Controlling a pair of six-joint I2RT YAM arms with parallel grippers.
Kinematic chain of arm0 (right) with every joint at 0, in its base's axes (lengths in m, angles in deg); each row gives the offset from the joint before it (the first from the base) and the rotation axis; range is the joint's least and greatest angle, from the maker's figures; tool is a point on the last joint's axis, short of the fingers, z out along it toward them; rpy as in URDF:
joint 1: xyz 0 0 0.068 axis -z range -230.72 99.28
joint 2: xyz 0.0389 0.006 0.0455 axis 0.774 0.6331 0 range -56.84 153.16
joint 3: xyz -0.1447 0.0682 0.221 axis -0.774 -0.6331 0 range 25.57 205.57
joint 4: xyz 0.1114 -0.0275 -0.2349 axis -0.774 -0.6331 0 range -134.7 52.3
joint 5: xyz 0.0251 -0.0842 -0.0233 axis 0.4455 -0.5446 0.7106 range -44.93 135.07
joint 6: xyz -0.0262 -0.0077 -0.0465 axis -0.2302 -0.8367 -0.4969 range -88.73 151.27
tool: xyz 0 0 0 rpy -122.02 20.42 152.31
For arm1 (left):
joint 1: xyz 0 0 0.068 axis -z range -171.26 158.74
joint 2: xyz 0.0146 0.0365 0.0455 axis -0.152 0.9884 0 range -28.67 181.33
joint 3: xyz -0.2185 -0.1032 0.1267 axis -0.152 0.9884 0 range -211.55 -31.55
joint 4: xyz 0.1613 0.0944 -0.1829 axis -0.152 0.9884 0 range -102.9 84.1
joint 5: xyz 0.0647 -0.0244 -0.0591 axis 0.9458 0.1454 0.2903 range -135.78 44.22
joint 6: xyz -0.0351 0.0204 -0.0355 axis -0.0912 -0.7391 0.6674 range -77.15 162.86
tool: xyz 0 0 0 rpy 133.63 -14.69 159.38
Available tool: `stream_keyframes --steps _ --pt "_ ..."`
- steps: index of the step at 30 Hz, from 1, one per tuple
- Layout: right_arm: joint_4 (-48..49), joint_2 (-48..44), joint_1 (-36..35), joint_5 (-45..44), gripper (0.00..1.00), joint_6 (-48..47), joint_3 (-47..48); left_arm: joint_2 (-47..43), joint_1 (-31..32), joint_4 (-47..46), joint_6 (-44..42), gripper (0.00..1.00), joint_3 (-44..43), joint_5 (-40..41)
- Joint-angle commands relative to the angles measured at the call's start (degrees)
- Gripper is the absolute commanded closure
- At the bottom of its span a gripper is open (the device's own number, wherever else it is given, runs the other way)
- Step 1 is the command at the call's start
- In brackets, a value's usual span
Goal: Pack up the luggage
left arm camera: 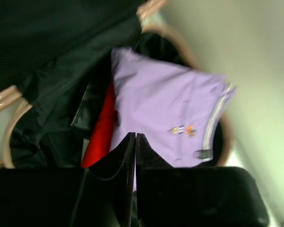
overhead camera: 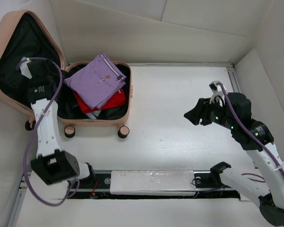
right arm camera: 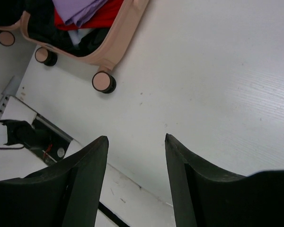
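The salmon-pink luggage [overhead camera: 128, 101] lies open at the back left, its black-lined lid [overhead camera: 19, 52] leaning against the wall. In its base a folded purple shirt [overhead camera: 99, 78] rests on a red garment [overhead camera: 111, 101] and a pale grey one. My left gripper [overhead camera: 60, 77] hovers at the hinge side of the base. In the left wrist view this gripper [left arm camera: 135, 135] is shut with nothing in it, just above the purple shirt [left arm camera: 165, 101] and the red garment [left arm camera: 101, 130]. My right gripper [overhead camera: 191, 116] hangs open over bare table, far right of the luggage [right arm camera: 128, 26]; nothing sits between its fingers [right arm camera: 136, 137].
White walls close in the table [overhead camera: 180, 99] at the back and right. The luggage wheels [overhead camera: 124, 131] face the near side, three wheels [right arm camera: 104, 82] showing in the right wrist view. The arms' mounting rail [overhead camera: 151, 182] runs along the near edge.
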Motion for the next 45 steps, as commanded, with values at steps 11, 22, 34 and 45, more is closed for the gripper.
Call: stream_keyframes --steps 11,22,34,45 --pt "3.18 -5.96 -6.54 12.27 0.77 -5.37 -7.41 -14.42 -0.15 16.04 5.43 0.36 2.93 12.33" --pt "0.28 -6.48 -13.48 8.05 0.45 -7.04 -6.88 -5.63 15.40 -5.29 16.40 0.34 22.88 -7.58" --pt "-0.87 -5.96 -14.10 3.93 0.45 -8.09 -7.41 5.54 19.98 -5.04 19.83 0.37 17.87 -0.57" --pt "-0.26 -4.90 -14.10 3.84 0.45 -7.57 -7.93 8.97 19.98 -1.35 22.47 0.38 17.52 7.26"
